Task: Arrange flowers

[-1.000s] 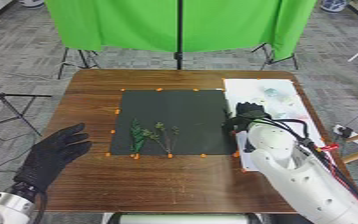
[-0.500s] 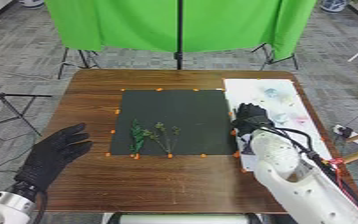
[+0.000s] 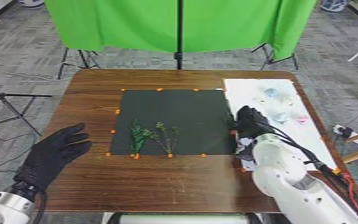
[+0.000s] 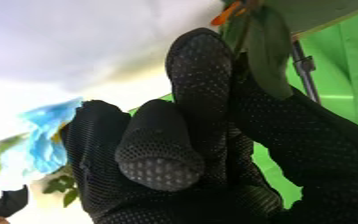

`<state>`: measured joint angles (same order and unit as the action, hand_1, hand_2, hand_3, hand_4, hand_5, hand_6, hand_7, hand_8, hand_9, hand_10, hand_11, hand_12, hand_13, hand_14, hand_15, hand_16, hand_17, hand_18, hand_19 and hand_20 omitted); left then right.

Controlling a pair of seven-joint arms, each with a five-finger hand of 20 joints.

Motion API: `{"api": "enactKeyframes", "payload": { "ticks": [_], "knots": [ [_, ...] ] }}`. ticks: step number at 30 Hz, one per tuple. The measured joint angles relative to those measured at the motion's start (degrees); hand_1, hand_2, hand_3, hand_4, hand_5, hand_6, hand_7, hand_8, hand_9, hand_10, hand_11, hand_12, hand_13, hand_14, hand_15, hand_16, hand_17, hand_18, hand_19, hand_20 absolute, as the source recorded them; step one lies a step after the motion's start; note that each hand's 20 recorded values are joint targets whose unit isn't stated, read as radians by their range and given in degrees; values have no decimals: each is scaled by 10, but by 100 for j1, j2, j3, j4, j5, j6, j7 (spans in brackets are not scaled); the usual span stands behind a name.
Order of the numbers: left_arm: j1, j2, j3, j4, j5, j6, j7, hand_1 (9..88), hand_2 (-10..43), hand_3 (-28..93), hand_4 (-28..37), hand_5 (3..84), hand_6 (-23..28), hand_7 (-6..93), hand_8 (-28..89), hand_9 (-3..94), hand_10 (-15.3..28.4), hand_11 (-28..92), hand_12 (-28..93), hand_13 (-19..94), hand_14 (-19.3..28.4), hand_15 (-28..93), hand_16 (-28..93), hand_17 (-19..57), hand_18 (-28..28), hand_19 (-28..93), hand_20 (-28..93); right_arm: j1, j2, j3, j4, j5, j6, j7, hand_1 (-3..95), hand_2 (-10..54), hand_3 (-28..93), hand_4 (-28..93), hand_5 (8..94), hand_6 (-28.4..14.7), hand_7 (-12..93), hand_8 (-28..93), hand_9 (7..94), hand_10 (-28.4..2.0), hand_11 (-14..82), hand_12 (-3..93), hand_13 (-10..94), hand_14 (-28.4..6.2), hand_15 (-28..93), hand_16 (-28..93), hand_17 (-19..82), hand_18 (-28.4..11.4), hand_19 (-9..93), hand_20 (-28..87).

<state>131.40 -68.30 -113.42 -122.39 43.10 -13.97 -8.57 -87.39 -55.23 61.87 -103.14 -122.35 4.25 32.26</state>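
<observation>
A green cloth point(image 3: 122, 25) hangs behind the brown worktop point(image 3: 158, 190), where a leafy sprig point(image 3: 137, 136) and a thin sprig point(image 3: 167, 141) lie side by side on a black mat point(image 3: 177, 107), maybe so both show well. By the mat's edge, the right robot hand point(image 3: 250, 121) pinches a green stem point(image 4: 269, 52), likely to add it, and the left robot hand point(image 3: 51, 154) is loose, out of the way. A blue flower point(image 3: 271, 92) lies on the white sheet point(image 3: 239, 90), perhaps for later.
</observation>
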Motion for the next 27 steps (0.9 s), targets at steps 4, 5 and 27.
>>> {"api": "enactKeyframes", "payload": {
  "ticks": [4, 5, 27],
  "knots": [
    [0, 0, -3, 0, 0, 0, 0, 248, 13, 755, -283, 327, 53, 283, -145, 282, 142, 375, 136, 219, 166, 560, -66, -94, 231, 553, 90, -65, -46, 13, -154, 306, 1, 1, 448, -95, 926, -133, 661, -134, 705, -210, 937, -67, 389, 338, 890, -20, 700, 356, 548, -204, 932, 578],
    [-1, 0, -3, 0, 0, 0, 0, 248, 13, 756, -283, 328, 53, 283, -145, 282, 141, 375, 136, 219, 165, 560, -65, -94, 231, 552, 89, -65, -50, 16, -219, 423, 1, 5, 449, -95, 925, -134, 660, -133, 706, -208, 937, -67, 387, 338, 890, -20, 699, 357, 548, -204, 932, 578],
    [0, 18, 1, -3, 0, 2, -10, 248, 12, 755, -283, 327, 53, 282, -145, 282, 140, 374, 136, 219, 166, 559, -65, -94, 231, 553, 89, 596, -557, -568, -767, 726, -1067, 900, 453, -95, 889, -134, 650, -107, 682, -111, 937, -63, 395, 297, 897, -19, 682, 347, 558, -193, 932, 561]
  ]
}}
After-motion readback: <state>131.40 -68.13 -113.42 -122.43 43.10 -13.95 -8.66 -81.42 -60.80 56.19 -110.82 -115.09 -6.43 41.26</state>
